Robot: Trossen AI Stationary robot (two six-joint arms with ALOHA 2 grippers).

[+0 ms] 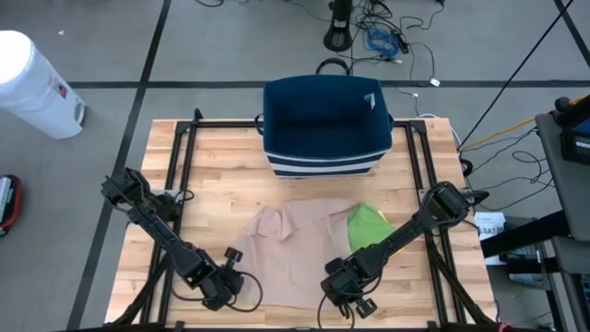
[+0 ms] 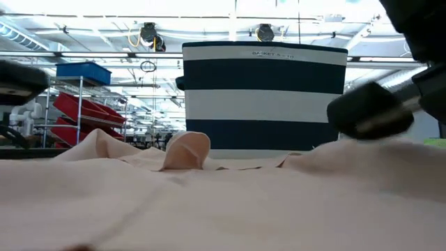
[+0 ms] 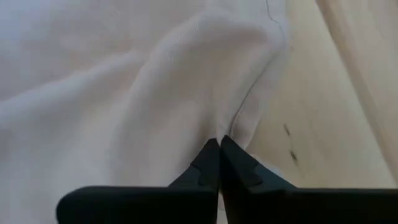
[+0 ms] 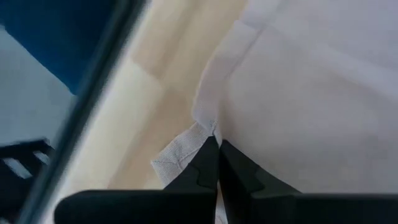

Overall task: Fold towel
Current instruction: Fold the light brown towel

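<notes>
Pinching towel (image 1: 295, 254) near bench (image 1: 230, 166) front edge | left gripper (image 1: 224, 286) and right gripper (image 1: 343, 293) clenched on its corners | we can lift together

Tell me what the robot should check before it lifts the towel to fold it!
1. Left hand pinched shut on the towel at its near edge: ok.
2. Right hand pinched shut on the towel's corner: ok.
3. Towel lying flat: not ok, it is bunched up at the far side.
4. Green cloth off the towel: ok, it lies partly under the right side.
5. Basket out of the way: ok, it stands beyond the towel.
6. Both hands gripping equally well: cannot tell.
</notes>
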